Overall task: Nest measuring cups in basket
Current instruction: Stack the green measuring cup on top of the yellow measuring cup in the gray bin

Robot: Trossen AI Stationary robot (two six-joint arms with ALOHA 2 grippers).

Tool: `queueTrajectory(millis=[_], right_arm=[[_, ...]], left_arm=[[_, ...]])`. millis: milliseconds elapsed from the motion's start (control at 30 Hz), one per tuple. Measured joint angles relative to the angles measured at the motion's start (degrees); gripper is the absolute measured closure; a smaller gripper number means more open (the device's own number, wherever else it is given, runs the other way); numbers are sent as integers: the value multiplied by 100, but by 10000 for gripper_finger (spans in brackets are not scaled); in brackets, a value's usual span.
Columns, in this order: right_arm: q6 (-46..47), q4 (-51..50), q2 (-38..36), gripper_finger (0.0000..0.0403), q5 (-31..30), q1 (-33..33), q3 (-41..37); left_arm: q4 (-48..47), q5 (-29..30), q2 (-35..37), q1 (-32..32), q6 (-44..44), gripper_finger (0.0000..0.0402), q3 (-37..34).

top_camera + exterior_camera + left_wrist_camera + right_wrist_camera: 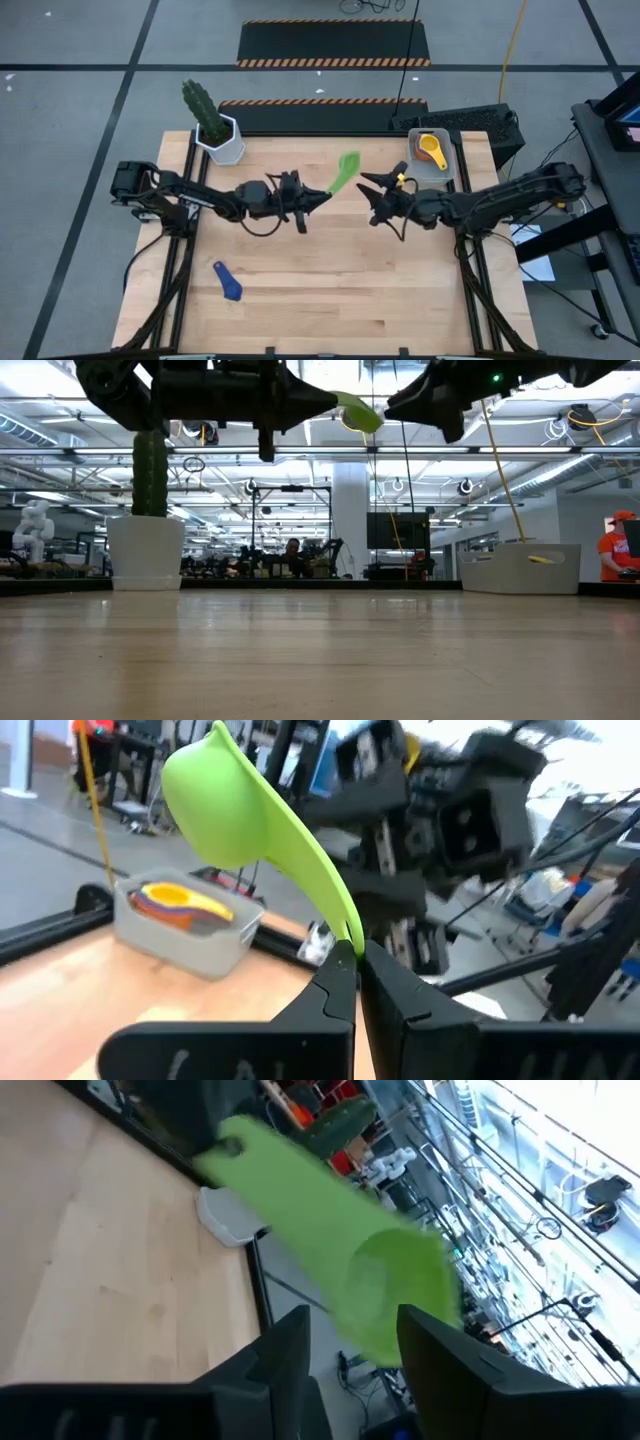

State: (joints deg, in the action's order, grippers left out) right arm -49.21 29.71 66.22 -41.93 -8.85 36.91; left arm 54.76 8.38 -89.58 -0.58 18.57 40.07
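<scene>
Holding the green cup [345, 170] aloft by its handle, the left gripper [322, 197] faces the right gripper [372, 190], whose fingers are parted, while nested cups [431, 149] fill the basket [415, 170] and a blue cup [228, 282] waits on the table [350, 290].
</scene>
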Motion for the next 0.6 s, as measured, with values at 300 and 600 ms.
queueTrajectory(millis=[300,600], right_arm=[[-148,48,490,261,400,313,65],[-199,-80,586,293,507,480,63]], left_arm=[[-238,161,-4,-81,-7,398,-2],[-564,20,-6,-85,-7,398,-2]])
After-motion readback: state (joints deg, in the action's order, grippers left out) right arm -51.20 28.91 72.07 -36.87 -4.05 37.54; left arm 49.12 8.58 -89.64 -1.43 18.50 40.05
